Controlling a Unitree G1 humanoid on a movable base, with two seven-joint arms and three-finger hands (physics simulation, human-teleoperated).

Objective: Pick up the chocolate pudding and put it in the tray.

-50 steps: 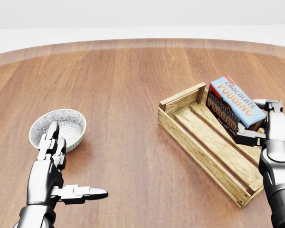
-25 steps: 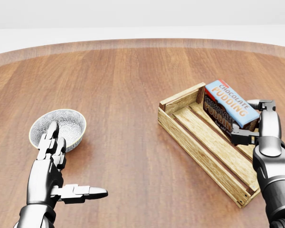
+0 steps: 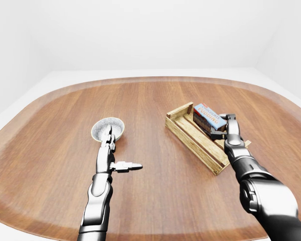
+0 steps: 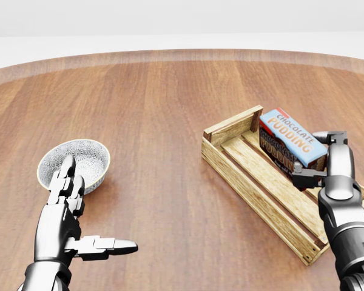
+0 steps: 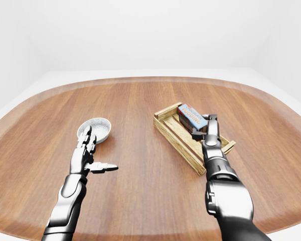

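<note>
Gripping chocolate pudding box (image 4: 291, 143), right hand (image 4: 329, 165) holds it tilted over upper end of slatted wooden tray (image 4: 264, 185), fingers closed round box's lower-right end. Whether box touches tray floor: cannot tell. Left hand (image 4: 70, 209) open, fingers spread, well left of tray, fingertips over rim of patterned bowl (image 4: 76, 162). All on round wooden table (image 4: 164, 109).

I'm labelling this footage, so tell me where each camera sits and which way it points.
Head view: on the robot's head, angled down at the table; both forearms show, right hand round the chocolate pudding over the tray.
Left-eye view: head-mounted, wider, taking in the whole table and white walls.
Right-eye view: its pair, shifted sideways.
All share the bowl by the open left hand.
</note>
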